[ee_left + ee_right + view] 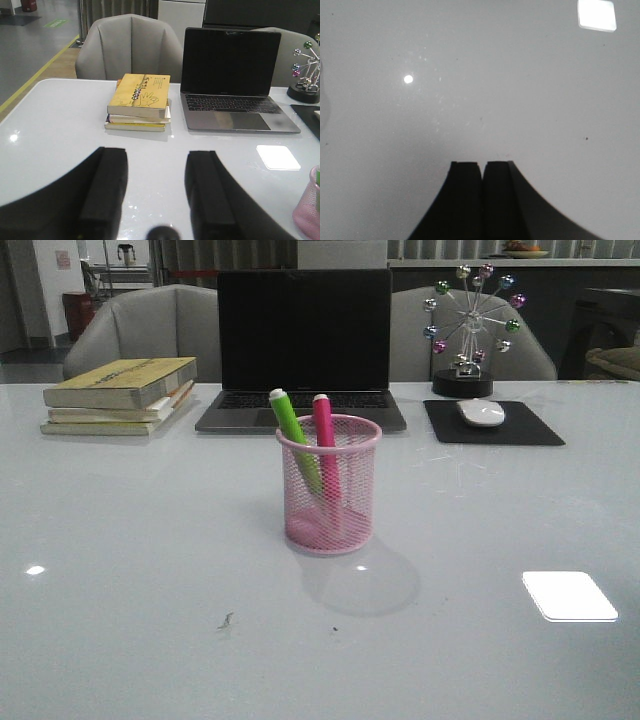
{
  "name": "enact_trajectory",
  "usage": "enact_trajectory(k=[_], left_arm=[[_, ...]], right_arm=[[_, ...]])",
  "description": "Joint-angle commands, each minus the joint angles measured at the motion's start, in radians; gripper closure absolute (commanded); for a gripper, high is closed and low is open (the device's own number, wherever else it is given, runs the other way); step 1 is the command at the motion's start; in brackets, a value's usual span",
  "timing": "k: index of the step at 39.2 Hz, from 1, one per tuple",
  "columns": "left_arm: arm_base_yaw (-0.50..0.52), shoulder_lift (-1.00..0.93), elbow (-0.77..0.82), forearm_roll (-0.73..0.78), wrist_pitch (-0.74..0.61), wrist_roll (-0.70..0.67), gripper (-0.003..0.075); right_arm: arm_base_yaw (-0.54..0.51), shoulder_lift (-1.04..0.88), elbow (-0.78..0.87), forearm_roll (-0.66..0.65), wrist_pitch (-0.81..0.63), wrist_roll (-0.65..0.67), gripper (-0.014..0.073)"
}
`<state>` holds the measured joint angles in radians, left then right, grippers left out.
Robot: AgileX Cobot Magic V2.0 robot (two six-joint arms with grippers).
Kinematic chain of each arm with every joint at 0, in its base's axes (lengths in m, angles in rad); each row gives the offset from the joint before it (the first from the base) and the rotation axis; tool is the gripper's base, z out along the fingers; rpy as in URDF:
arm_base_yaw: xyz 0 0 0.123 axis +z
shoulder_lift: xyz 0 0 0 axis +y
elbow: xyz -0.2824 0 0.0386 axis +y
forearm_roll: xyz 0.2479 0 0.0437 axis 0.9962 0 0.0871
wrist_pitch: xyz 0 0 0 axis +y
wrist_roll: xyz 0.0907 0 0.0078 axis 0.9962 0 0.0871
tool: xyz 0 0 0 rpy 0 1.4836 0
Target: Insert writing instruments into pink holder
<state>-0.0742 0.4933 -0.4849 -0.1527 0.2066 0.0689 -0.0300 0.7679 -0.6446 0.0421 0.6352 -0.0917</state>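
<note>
The pink holder (329, 485) stands upright in the middle of the white table. Inside it lean the lime green marker (293, 425) and the hot pink marker (324, 430), their tops sticking out above the rim. Neither arm shows in the front view. In the left wrist view my left gripper (156, 160) is open over bare table, with nothing between its fingers; a sliver of the pink holder (310, 212) shows at that frame's edge. My right gripper (482, 167) is shut and empty above bare table.
A stack of books (120, 395) lies at the back left, a dark laptop (303, 350) behind the holder, a mouse (481, 412) on a black pad (492, 423) and a ferris-wheel ornament (470, 325) at the back right. Two grey chairs stand beyond the table.
</note>
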Motion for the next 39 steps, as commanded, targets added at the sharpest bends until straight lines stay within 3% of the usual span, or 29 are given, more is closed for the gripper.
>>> enact_trajectory(k=[1, 11, 21, 39], left_arm=[[0.002, 0.002, -0.031, -0.009, -0.092, -0.001, 0.0369], [0.002, 0.002, -0.031, -0.009, -0.092, -0.001, 0.0369], [0.002, 0.002, -0.031, -0.009, -0.092, -0.001, 0.0369], [0.002, 0.002, -0.031, -0.009, -0.09, -0.001, 0.0369]], right_arm=[[-0.008, -0.081, -0.029, -0.011, -0.058, -0.006, 0.0536], [-0.007, -0.318, -0.023, 0.096, -0.06, -0.006, 0.0536], [-0.007, -0.562, 0.056, 0.108, -0.089, -0.006, 0.0536], [-0.007, -0.796, 0.331, 0.154, -0.313, -0.006, 0.0536]])
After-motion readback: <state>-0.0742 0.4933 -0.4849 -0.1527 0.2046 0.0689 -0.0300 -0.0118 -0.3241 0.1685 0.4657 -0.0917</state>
